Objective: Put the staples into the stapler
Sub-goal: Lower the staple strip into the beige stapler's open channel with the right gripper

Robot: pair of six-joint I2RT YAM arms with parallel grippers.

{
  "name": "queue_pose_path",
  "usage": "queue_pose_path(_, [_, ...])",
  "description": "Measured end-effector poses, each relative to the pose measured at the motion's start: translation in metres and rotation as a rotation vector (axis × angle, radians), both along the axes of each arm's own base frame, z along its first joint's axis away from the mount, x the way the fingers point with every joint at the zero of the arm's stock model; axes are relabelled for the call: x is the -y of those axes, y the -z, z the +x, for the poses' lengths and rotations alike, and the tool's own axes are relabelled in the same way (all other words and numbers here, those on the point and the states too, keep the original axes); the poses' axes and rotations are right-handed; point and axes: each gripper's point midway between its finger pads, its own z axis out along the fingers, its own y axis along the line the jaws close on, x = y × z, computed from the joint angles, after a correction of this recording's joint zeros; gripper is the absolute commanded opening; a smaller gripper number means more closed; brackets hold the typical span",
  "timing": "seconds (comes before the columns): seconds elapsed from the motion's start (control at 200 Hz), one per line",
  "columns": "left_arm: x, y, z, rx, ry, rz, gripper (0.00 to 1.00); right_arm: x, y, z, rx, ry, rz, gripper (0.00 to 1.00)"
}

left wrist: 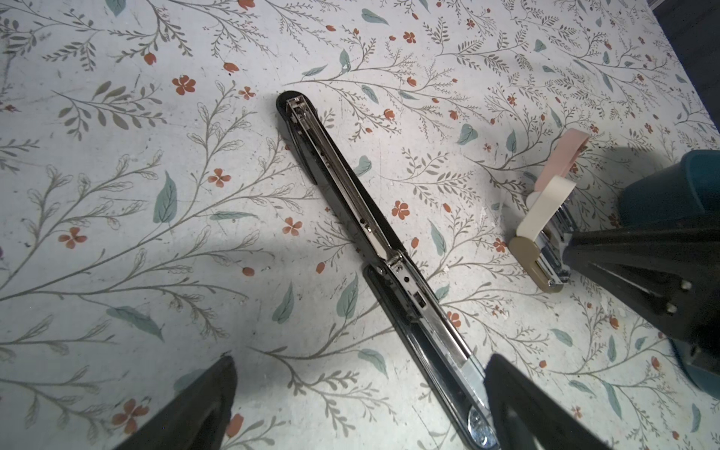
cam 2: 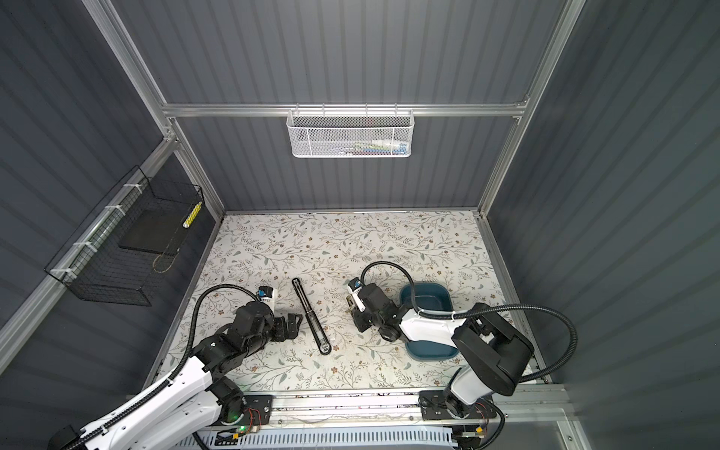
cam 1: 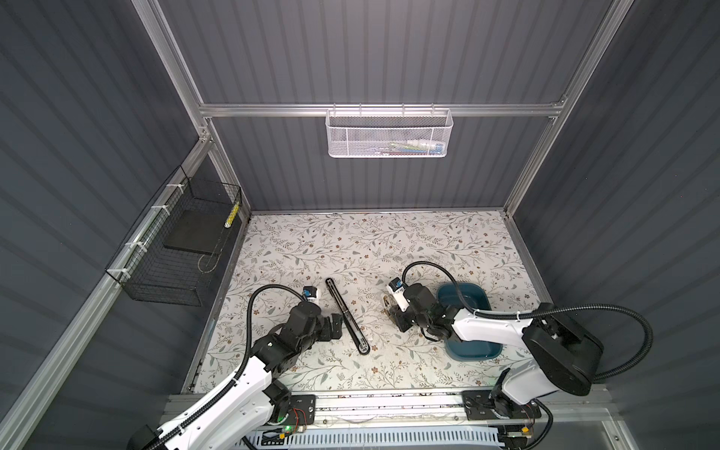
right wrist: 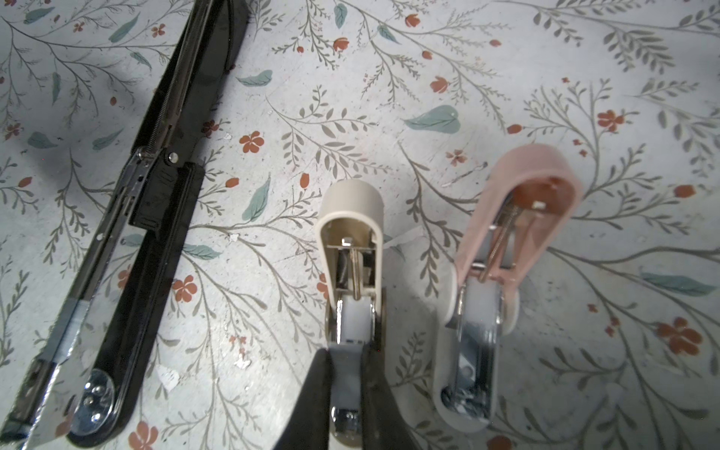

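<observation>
Three staplers lie open on the tabletop (cam 1: 389, 241): a long black stapler (cam 1: 346, 315), a cream stapler (right wrist: 348, 218), and a pink stapler (right wrist: 533, 157) just beside it. Right pincer (right wrist: 346, 352) clamped narrowly on the cream stapler's metal channel. Left pincer (left wrist: 362, 364) spread wide, empty, beside the black stapler. Staples (right wrist: 72, 325): seemingly a grey strip seated in the black stapler's channel; glare leaves this uncertain.
</observation>
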Motion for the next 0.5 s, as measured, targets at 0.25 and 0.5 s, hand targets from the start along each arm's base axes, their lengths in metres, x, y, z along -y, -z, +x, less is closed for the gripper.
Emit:
queue_pose_path(0.25, [-0.0002, 0.0002, 0.0001, 0.0, -0.001, 0.002, 0.99, -0.0008, 0.0001, 0.0009, 0.003, 0.0, 0.003, 0.14])
queue_pose_path(0.5, [-0.0005, 0.0004, 0.0003, 0.0, -0.003, 0.003, 1.0, 0.0004, 0.0091, 0.0011, -0.008, 0.004, -0.017, 0.13])
